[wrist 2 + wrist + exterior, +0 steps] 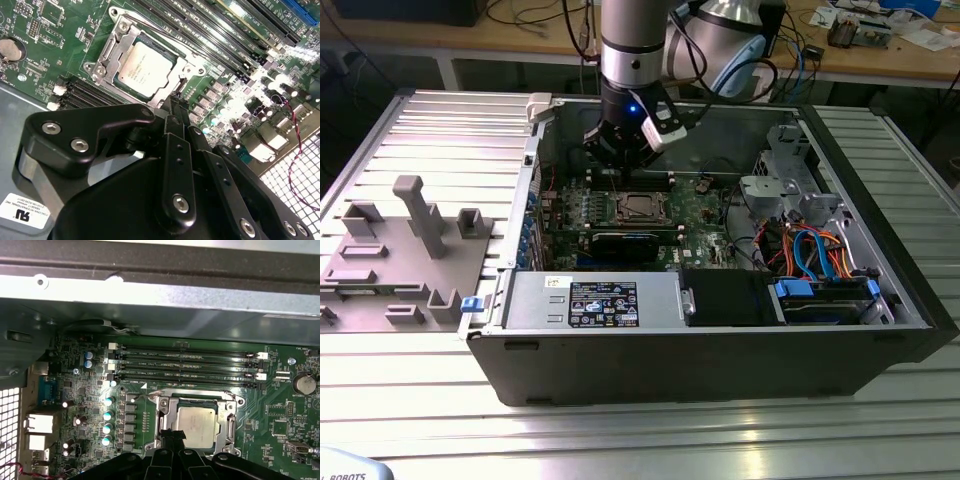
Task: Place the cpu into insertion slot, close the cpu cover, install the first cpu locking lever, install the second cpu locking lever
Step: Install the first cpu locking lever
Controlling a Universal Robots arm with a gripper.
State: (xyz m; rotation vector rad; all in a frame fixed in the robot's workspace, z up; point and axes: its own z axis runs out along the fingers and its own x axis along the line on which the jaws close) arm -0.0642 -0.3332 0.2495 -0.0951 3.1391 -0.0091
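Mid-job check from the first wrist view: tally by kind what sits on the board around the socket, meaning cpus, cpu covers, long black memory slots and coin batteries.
cpu: 1
cpu cover: 1
memory slots: 4
coin battery: 1
Total: 7

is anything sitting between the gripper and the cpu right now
Nothing visible does. The cpu lies flat in its socket with the cpu cover framing it, metal top bare. In both wrist views the gripper hangs just off the socket's edge, with only open air and the cpu cover's edge between its tips and the chip.
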